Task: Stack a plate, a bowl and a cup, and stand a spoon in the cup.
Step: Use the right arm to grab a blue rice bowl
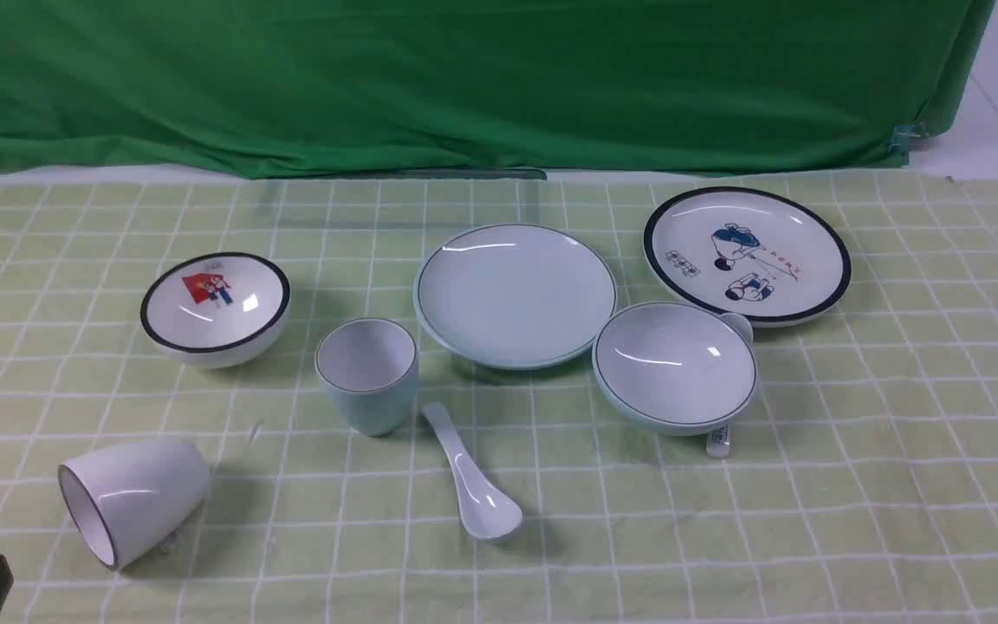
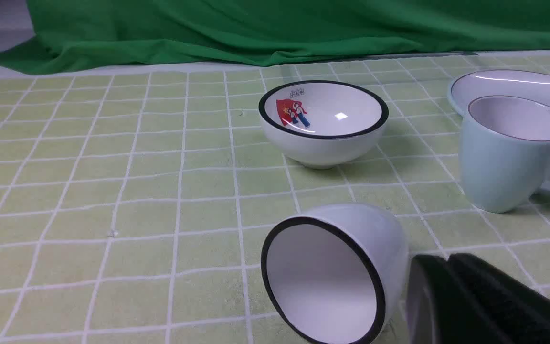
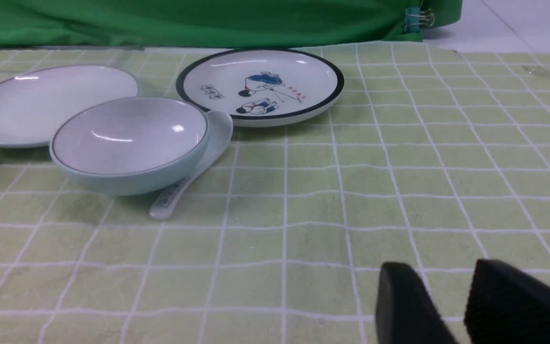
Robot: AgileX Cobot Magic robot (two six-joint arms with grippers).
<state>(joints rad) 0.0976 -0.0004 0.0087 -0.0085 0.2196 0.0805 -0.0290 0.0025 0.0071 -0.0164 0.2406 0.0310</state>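
In the front view, the plate (image 1: 516, 299) lies on the tabletop (image 1: 915, 485) toward its far edge, around the middle. The bowl (image 1: 674, 366) sits toward the right edge from it, close against the plate and partly over the marked spoon (image 1: 718, 444), so it may rock or drag that spoon along. The cup (image 1: 367, 373) stands upright toward the left edge from the plate. The plain spoon (image 1: 473, 485) lies flat, nearer the near edge. All four look like hard, glossy ceramic: likely slippery and easy to chip. The plate, probably the heaviest, can serve as the base where it is; the bowl would best be pinched by its rim on the side away from the plate. The spoon calls for a light grip on its slim handle, bowl end down.

In the left wrist view, the left tool (image 2: 447, 296) has its fingers together and nothing between them. The black-rimmed cup (image 2: 337, 272) lies on its side close by, apt to roll if brushed. The upright cup offers a thin wall to grip from above.

In the right wrist view, the right tool (image 3: 428, 296) stands with fingers apart, holding nothing. Bare tabletop stretches toward the right edge and the near right corner, good room for approaching the bowl.
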